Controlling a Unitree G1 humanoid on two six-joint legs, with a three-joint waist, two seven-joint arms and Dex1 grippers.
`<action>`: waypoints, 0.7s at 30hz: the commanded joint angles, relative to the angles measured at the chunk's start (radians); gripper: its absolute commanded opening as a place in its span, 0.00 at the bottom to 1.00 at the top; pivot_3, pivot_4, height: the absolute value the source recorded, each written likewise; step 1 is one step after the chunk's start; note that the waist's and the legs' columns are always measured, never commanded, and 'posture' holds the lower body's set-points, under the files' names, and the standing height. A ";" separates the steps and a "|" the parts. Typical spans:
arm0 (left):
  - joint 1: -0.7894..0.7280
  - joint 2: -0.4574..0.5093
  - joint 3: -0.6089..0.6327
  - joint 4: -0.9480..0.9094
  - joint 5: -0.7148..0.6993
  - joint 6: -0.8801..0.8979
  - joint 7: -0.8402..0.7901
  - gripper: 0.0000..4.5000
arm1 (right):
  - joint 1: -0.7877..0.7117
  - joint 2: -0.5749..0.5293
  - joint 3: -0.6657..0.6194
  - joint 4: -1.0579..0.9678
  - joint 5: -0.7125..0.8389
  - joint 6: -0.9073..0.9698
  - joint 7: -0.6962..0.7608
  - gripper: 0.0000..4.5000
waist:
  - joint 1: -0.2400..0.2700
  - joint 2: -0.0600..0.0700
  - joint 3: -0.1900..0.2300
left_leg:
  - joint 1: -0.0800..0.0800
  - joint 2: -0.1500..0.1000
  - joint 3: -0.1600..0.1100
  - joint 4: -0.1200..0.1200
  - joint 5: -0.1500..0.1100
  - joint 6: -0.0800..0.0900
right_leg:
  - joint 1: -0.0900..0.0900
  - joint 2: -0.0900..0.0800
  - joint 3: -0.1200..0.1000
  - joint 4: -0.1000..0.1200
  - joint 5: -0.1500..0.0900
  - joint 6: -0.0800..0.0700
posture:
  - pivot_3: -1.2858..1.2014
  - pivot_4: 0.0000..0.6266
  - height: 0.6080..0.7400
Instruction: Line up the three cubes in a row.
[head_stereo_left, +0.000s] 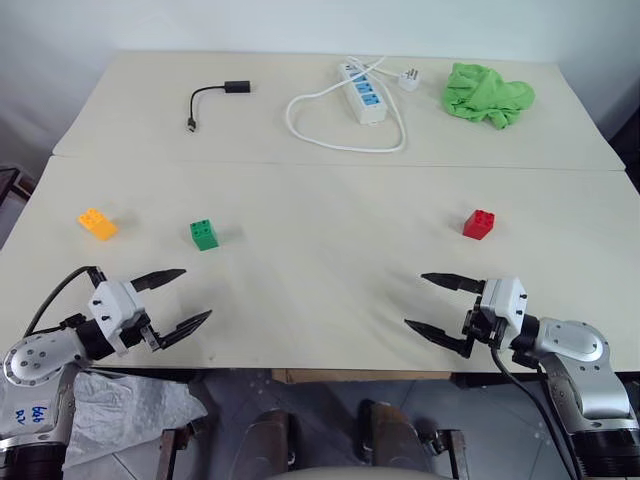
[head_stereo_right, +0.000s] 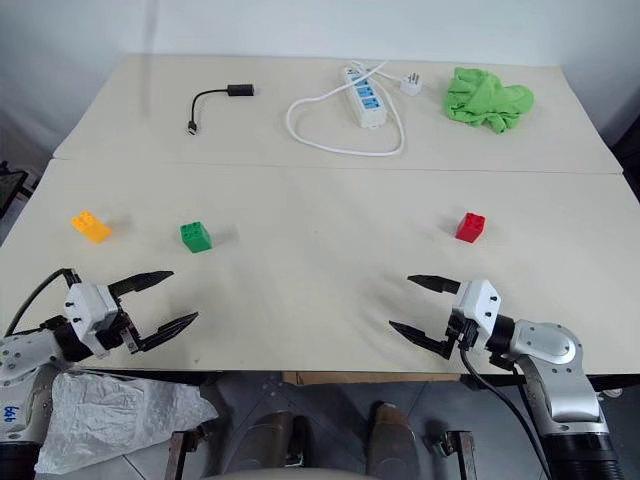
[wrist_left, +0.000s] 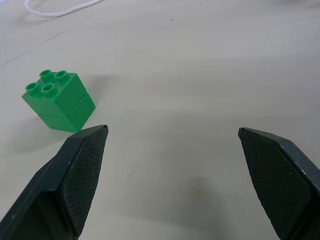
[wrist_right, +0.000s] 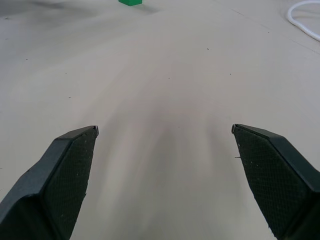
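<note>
Three studded cubes lie apart on the near table (head_stereo_left: 320, 290). The orange-yellow cube (head_stereo_left: 97, 223) is at the far left, the green cube (head_stereo_left: 204, 234) a little to its right, and the red cube (head_stereo_left: 478, 224) sits far off on the right side. My left gripper (head_stereo_left: 197, 296) hovers open near the front edge, just short of the green cube (wrist_left: 59, 100), which stands off to one side of its fingers. My right gripper (head_stereo_left: 421, 301) is open too, over bare tabletop in front of the red cube, pointing toward the table's middle.
On the far table lie a black cable with a small adapter (head_stereo_left: 215, 97), a white power strip (head_stereo_left: 362, 93) with its looped cord, and a crumpled bright green cloth (head_stereo_left: 486, 94). A seam (head_stereo_left: 330, 164) runs between the two tables.
</note>
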 joint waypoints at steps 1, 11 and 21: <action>-0.011 0.003 0.004 -0.027 -0.032 0.032 0.005 0.99 | 0.007 0.001 -0.033 -0.034 0.024 -0.026 -0.010 1.00 | 0.000 0.000 0.000 | 0.000 0.000 0.000 0.000 0.000 0.000 | 0.000 0.000 0.000 0.000 0.000 0.000 | 0.52 0.24 1.00; -0.043 -0.056 -0.153 -0.326 -0.194 0.303 -0.016 0.99 | 0.167 0.057 -0.369 -0.072 0.108 0.006 -0.282 1.00 | 0.017 0.001 -0.001 | 0.000 -0.001 -0.003 0.001 0.000 0.001 | 0.002 -0.001 0.000 0.000 0.000 0.000 | 0.52 0.24 1.00; -0.211 -0.092 -0.246 -0.213 -0.165 0.304 -0.080 0.99 | 0.210 0.128 -0.416 0.025 0.064 -0.056 -0.390 1.00 | 0.012 0.004 -0.002 | 0.002 -0.004 0.000 0.001 0.001 0.000 | 0.001 0.001 0.002 0.001 0.000 0.000 | 0.52 0.24 1.00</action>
